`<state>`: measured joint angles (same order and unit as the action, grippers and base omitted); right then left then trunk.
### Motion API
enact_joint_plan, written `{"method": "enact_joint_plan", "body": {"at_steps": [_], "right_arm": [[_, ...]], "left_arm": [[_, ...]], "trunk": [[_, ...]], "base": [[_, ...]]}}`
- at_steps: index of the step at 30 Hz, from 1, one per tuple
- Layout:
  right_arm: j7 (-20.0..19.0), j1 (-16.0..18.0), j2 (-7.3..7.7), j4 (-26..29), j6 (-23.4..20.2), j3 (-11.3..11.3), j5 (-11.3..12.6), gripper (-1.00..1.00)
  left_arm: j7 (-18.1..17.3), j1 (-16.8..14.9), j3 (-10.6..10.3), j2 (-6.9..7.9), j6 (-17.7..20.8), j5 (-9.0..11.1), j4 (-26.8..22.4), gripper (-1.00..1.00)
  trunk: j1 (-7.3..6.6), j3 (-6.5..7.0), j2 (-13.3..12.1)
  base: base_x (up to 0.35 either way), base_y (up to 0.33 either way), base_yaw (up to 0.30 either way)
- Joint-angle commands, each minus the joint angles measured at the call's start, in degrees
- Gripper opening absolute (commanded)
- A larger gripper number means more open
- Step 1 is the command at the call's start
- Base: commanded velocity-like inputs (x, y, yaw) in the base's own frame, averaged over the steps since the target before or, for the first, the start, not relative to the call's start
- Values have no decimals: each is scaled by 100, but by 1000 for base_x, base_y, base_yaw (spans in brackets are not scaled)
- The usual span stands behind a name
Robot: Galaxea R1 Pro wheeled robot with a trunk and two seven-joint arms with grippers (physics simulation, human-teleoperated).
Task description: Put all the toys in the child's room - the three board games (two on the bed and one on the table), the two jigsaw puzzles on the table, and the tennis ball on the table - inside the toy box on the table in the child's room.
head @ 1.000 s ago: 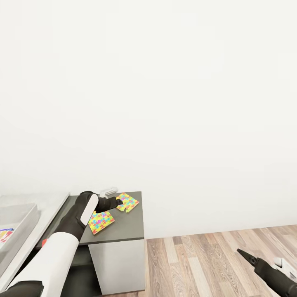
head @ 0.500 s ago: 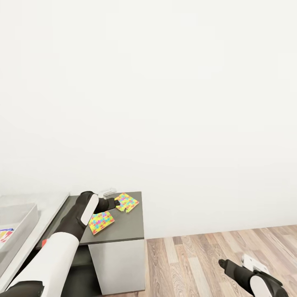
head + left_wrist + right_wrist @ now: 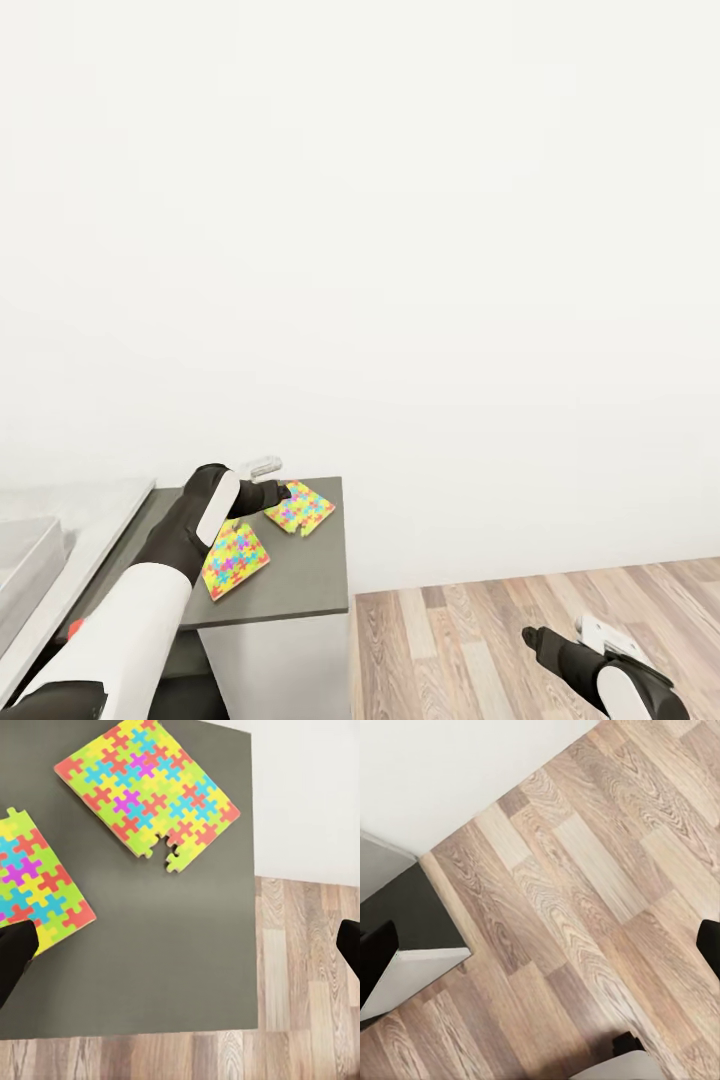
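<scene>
Two jigsaw puzzles lie flat on the lower dark grey top (image 3: 315,580) of the table: one nearer (image 3: 237,562) (image 3: 37,889), one farther (image 3: 300,507) (image 3: 146,791) with a loose-looking piece at its edge. My left gripper (image 3: 283,492) (image 3: 182,949) hovers above them, open, with nothing between its fingers. One dark fingertip (image 3: 15,952) sits over the near puzzle's corner. A sliver of the pale grey toy box (image 3: 22,565) shows at the far left. My right gripper (image 3: 538,640) (image 3: 542,952) hangs open over the floor, well apart.
A bare white wall stands behind the table. Wood-plank floor (image 3: 500,620) (image 3: 585,892) spreads to the right of the dark top's corner (image 3: 412,915). The higher pale desk top (image 3: 95,500) adjoins on the left.
The head view has shifted, so table and puzzles sit lower and further left in it. My right arm has swung left and turned. The left gripper stays over the puzzles.
</scene>
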<state>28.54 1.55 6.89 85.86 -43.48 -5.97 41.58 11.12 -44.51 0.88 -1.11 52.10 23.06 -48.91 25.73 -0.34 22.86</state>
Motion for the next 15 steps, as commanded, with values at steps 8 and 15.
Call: {"method": "enact_joint_plan", "body": {"at_steps": [8, 15], "right_arm": [[55, 10, 4, 3, -24, 7, 62, 100], [55, 20, 4, -6, -53, 8, 69, 100]], "left_arm": [[224, -3, 9, -18, 27, 75, -4, 100], [391, -7, 15, -43, 246, 89, -29, 100]], "trunk": [[6, -78, 6], [6, -144, 6]], "base": [[246, 0, 0], [34, 0, 0]]}}
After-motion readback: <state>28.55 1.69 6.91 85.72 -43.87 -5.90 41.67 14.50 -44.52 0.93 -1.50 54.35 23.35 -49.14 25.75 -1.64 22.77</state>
